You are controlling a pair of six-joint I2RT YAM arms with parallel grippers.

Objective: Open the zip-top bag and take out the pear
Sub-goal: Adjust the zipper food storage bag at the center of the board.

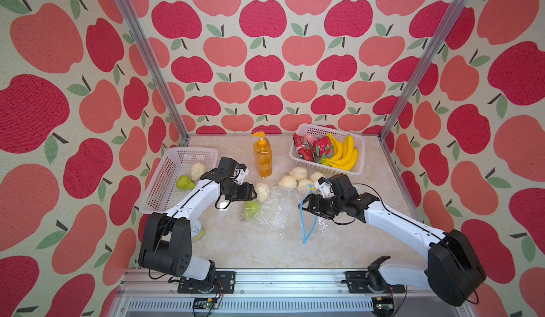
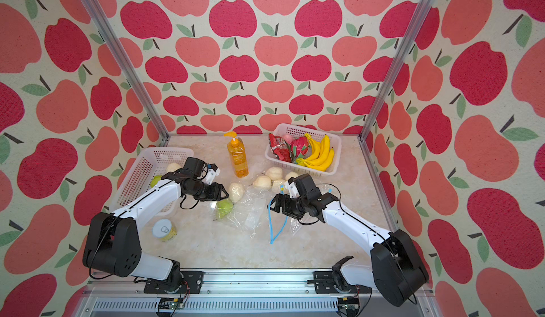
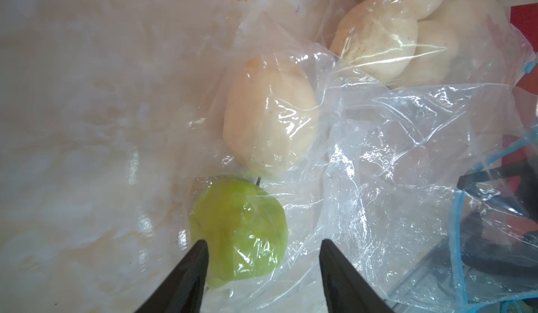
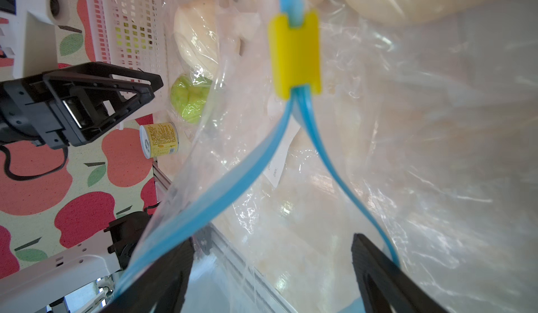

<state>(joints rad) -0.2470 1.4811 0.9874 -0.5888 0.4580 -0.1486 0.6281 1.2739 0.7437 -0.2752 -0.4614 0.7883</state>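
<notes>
Marble table [image 1: 250, 250]: bag [image 1: 277, 209], bottle [image 1: 262, 159], can [image 2: 164, 230], baskets [image 1: 188, 150]

Two baskets [image 1: 165, 182] [image 1: 317, 127] — two green pears [image 1: 184, 182] [image 1: 251, 208]

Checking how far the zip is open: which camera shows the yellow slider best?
Right wrist view: the yellow slider is close and large, blue zip strips parting from it. Both top views show at most a speck; left wrist view misses it.

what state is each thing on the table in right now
bag, unzipped, mouth gaping
slider, zip strips parted on one side of it
green pear, inside the bag
left gripper, open, at the green pear, not gripping it
right gripper, open, at the bag's mouth
bottle, upright
can, lid shut
</notes>
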